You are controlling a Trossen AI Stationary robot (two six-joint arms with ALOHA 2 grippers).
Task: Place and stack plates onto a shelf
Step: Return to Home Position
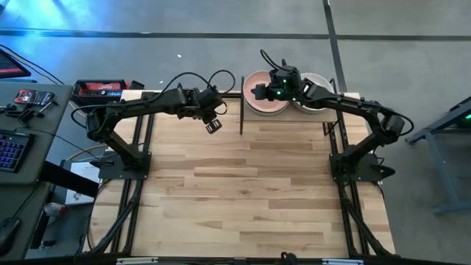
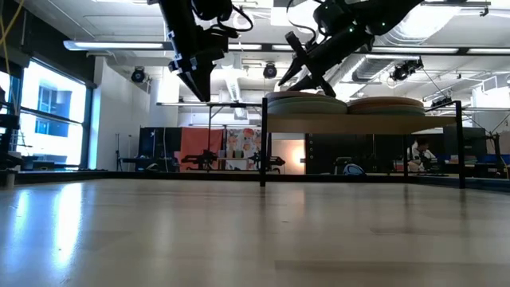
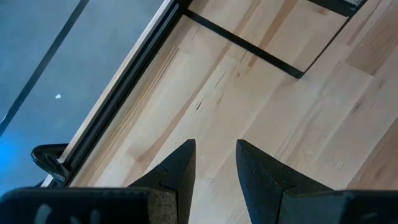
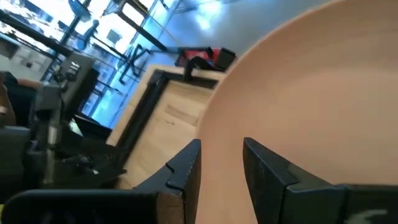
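Now shelf (image 2: 362, 124) holds 2 plate stacks (image 2: 307, 104); pink atop one.

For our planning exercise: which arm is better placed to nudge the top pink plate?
Right. The right pincer hangs open over the pink plate on the shelf; the left pincer hovers over tabletop beside it.

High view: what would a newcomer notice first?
Two stacks of round matte plates fill the small pale-wood shelf at the table's far edge, a salmon pink plate topping the left one. The right tool hovers open over it; the left tool hangs open above the wooden tabletop.
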